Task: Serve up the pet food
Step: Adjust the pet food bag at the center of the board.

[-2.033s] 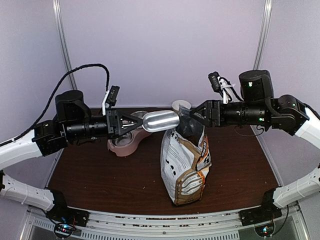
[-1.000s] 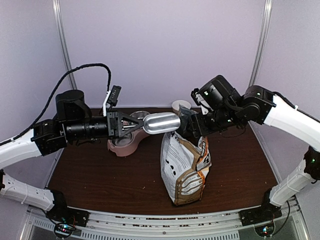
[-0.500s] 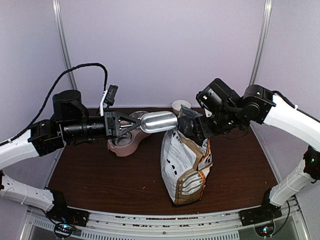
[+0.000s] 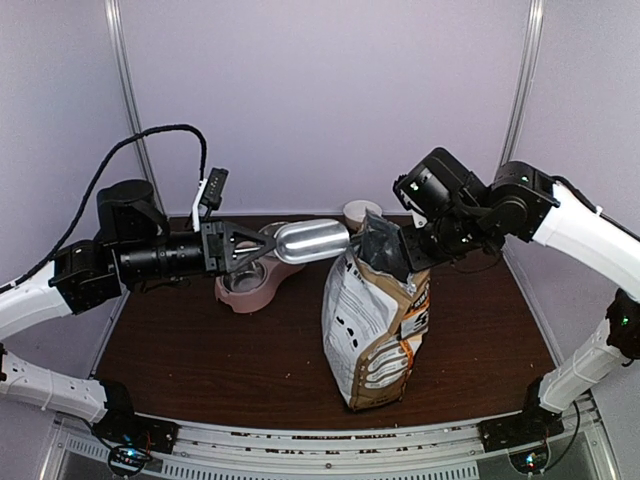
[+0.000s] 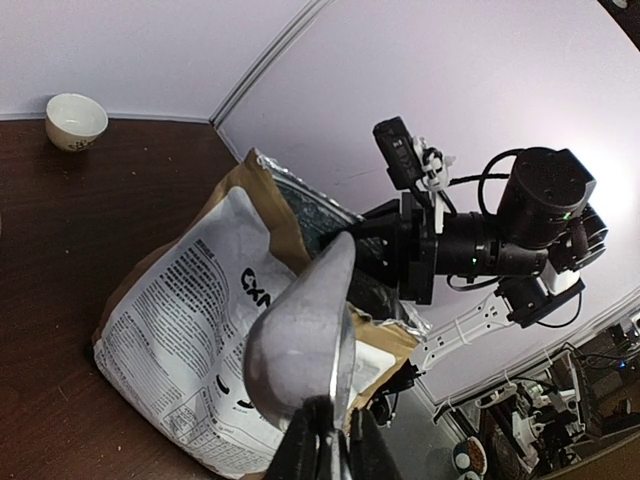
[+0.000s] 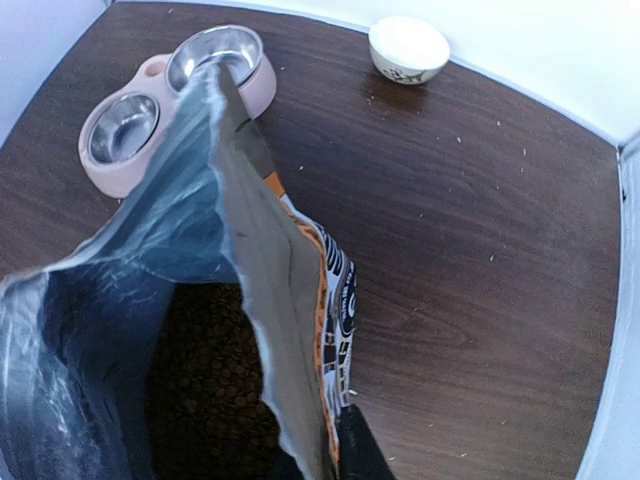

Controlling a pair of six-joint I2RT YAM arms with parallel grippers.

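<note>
From above, we are seeing the right gripper [image 4: 397, 252], jaws apart a moment ago, now clamping together on the rim of the bag [image 4: 375, 330], while the left gripper [image 4: 250, 250] is holding the scoop [image 4: 312, 242] just beside the mouth. In the left wrist view, its jaws are gripping the scoop handle. In the right wrist view, the kibble [image 6: 210, 390] is lying deep inside the held-open bag, so we are judging it ready for scooping.

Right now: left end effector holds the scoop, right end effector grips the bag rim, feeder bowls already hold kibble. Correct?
No: right wrist view shows both feeder bowls empty; the kibble is inside the bag. The rest holds.
</note>
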